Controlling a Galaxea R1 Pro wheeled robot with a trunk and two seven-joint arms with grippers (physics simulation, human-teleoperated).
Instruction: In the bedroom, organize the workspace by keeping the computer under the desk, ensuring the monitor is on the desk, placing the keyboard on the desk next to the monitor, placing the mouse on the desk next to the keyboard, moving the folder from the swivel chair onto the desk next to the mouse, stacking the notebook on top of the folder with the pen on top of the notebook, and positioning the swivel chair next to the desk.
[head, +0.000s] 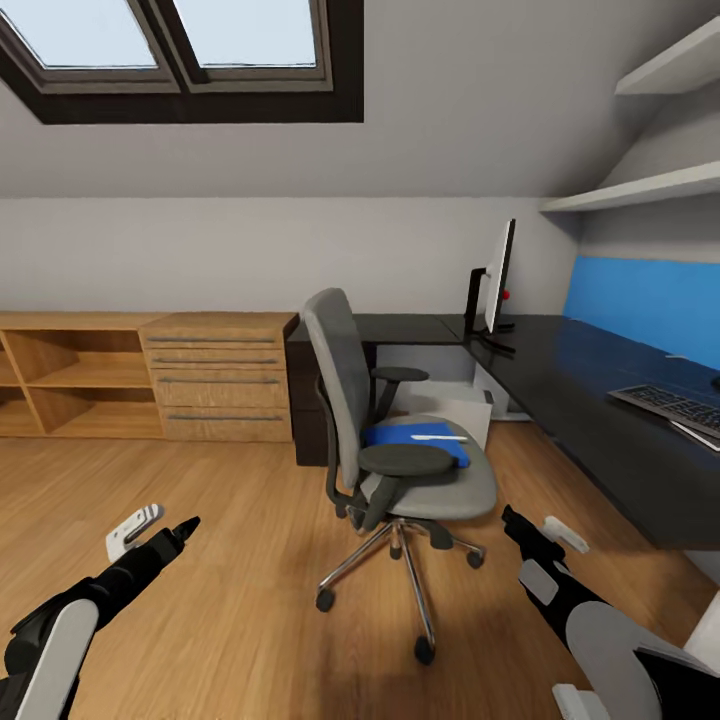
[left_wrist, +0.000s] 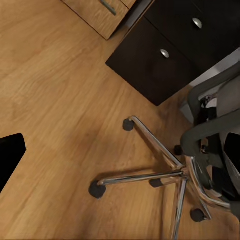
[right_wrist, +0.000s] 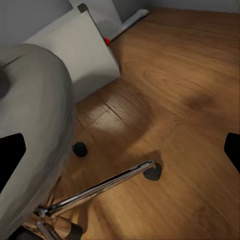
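Nearest: left gripper (head: 187, 525) and right gripper (head: 512, 520) low over the wood floor (head: 230, 590), both short of the chair, neither holding anything. Fingers of each read as drawn together in the head view, but the wrist views show dark finger edges at opposite margins; cannot tell the gap for certain.

Middle: swivel chair (head: 400, 450) standing between the arms, pulled out from the desk, back turned toward the shelving. Blue folder (head: 415, 440) flat on the seat, a small white item on top of it, possibly the pen (head: 438, 437); too small to confirm. Chrome star base and castors in the left wrist view (left_wrist: 165, 175), beside a dark drawer unit (left_wrist: 165, 55). Grey seat edge in the right wrist view (right_wrist: 35, 130).

Beyond: white computer case (head: 455, 405) on the floor under the desk, also in the right wrist view (right_wrist: 80, 50). Black desk (head: 600, 420) running along the right wall. Keyboard (head: 675, 405) lying on it, near edge. Monitor (head: 497, 280) upright at the far end, well apart from the keyboard.

Status, judged: computer and monitor conditions apparently met. Keyboard on desk but not next to monitor. Folder not yet moved. Mouse and notebook not identified. Chair placement last.

Far: wooden drawer-and-shelf unit (head: 150, 375), skylight (head: 180, 50) above.
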